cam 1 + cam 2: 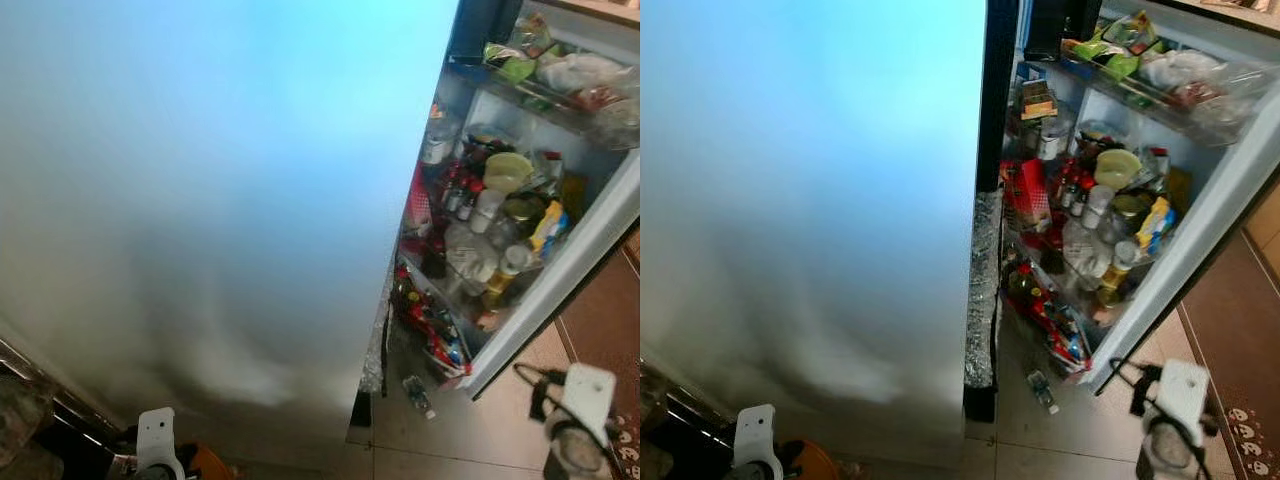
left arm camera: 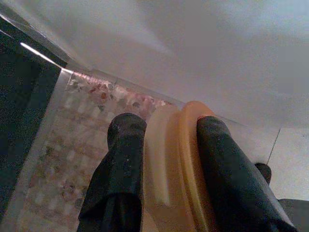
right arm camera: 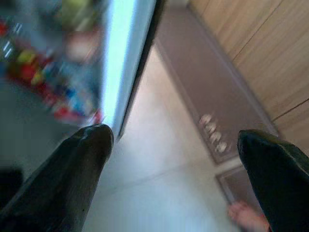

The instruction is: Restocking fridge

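The robot stands close against the broad pale side of the fridge (image 1: 200, 200), which takes up most of the space in front of it. To its right the fridge door (image 1: 560, 290) hangs wide open, its shelves crammed with bottles, jars and packets. Among them are a yellow-green lid (image 1: 507, 170), some red-capped bottles (image 1: 1072, 180) and bags of greens (image 1: 1110, 45) on the top shelf. A small bottle (image 1: 1039, 390) lies on the tiled floor (image 1: 1060, 440) just below the door.

The left gripper (image 2: 166, 169) is low at the robot's left side, near the foot of the fridge. Its two black fingers (image 2: 120, 164) are closed around an orange and cream round-edged thing (image 2: 176, 164), pinched edge-on between them; what exactly it is, I cannot tell. A strip of speckled stone (image 2: 72, 145) shows behind it.

The right gripper (image 3: 176, 179) is low on the right, near the outer edge of the open door, with its fingers spread wide apart and nothing between them. Beyond it lie the floor tiles, a brown mat (image 3: 212, 96) and wooden cupboard fronts (image 3: 260, 43). The shelves seen from that wrist are blurred.
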Available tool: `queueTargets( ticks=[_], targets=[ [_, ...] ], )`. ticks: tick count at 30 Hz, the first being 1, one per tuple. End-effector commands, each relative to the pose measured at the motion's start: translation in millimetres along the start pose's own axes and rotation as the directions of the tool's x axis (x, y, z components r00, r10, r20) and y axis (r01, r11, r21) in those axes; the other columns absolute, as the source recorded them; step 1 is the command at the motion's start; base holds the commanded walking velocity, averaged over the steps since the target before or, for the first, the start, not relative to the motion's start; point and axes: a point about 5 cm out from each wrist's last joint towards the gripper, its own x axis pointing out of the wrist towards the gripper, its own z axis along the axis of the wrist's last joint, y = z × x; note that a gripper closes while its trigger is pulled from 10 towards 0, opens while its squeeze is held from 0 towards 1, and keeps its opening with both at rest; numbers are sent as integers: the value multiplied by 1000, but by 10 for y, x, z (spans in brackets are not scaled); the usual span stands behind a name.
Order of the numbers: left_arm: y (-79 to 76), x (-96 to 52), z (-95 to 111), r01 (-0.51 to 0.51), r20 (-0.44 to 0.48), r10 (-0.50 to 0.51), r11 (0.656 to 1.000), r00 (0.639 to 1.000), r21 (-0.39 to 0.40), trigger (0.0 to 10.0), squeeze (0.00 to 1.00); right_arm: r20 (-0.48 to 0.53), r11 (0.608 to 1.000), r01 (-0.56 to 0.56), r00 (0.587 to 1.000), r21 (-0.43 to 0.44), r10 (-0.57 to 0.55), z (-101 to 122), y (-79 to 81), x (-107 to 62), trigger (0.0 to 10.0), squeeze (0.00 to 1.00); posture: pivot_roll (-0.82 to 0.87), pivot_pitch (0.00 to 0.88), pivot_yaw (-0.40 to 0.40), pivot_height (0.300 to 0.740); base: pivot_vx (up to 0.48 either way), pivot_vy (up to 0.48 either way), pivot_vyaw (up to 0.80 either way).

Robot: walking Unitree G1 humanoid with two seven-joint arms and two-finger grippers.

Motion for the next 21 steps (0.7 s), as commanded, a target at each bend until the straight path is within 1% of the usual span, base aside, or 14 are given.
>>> queueTargets(
  ticks=[1, 2, 3, 4, 6, 7, 8, 9, 10, 13, 16, 17, 20, 21],
  targets=[
    [14, -1, -13, -4, -17, 4, 1000, 1000, 24, 10000, 0, -38, 1000, -27, 999, -6, 26, -80, 36, -18, 10000, 0, -90, 0, 7, 740, 0, 0, 0],
    [17, 0, -11, -5, -16, 6, 1000, 1000, 23, 10000, 0, -83, 998, -68, 994, -6, 67, -186, 105, -55, 10000, 0, -91, 0, 8, 740, 0, 0, 0],
    [17, 0, -11, -5, -16, 6, 1000, 1000, 23, 10000, 0, -83, 998, -68, 994, -6, 67, -186, 105, -55, 10000, 0, -91, 0, 8, 740, 0, 0, 0],
    [18, 0, -8, -6, -17, 6, 1000, 1000, 23, 10000, 0, -129, 993, -121, 985, -14, 118, -293, 184, -100, 10000, 0, -98, 0, 12, 740, 0, 0, 0],
    [18, 1, -5, -5, -17, 6, 1000, 1000, 24, 10000, 0, -173, 984, -180, 970, -21, 173, -398, 265, -153, 10000, 0, -98, 0, 14, 740, 0, 0, 0],
    [18, 2, -3, -5, -18, 5, 1000, 1000, 24, 10000, 0, -200, 973, -226, 956, -37, 214, -469, 322, -195, 10000, 0, -96, 0, 14, 740, 0, 0, 0],
    [18, 2, -2, -5, -18, 5, 1000, 1000, 23, 10000, 0, -263, 948, -312, 921, -63, 286, -621, 411, -286, 10000, 0, -94, 0, 13, 740, 0, 0, 0],
    [18, 2, -2, -5, -18, 5, 1000, 1000, 23, 10000, 0, -285, 940, -336, 909, -67, 305, -672, 433, -317, 10000, 0, -94, 0, 13, 740, 0, 0, 0],
    [20, 2, -1, -6, -17, 6, 1000, 1000, 21, 10000, 0, -314, 936, -347, 896, -59, 312, -742, 441, -356, 10000, 0, -82, 0, 12, 740, 0, 0, 0],
    [24, 2, 1, -8, -17, 8, 1000, 1000, 19, 10000, 0, -334, 943, -332, 893, -38, 301, -789, 430, -377, 10000, 0, -81, 0, 14, 740, 0, 0, 0],
    [32, 2, 1, -10, -18, 10, 1000, 1000, 20, 10000, 0, -377, 957, -284, 882, 57, 284, -895, 437, -439, 10000, 0, -82, 0, 19, 740, 0, 0, 0],
    [36, 1, -1, -11, -20, 11, 1000, 1000, 20, 10000, 0, -389, 953, -291, 871, 86, 301, -933, 473, -474, 10000, 0, -84, 0, 22, 740, 0, 0, 0],
    [45, 0, -7, -14, -25, 15, 999, 1000, 30, 10000, 0, -402, 936, -335, 847, 106, 349, -985, 549, -533, 10000, 0, -85, 0, 25, 740, 0, 0, 0],
    [45, 0, -7, -14, -25, 15, 999, 1000, 30, 10000, 0, -402, 936, -335, 847, 106, 349, -985, 549, -533, 10000, 0, -85, 0, 25, 740, 0, 0, 0]
  ],
)
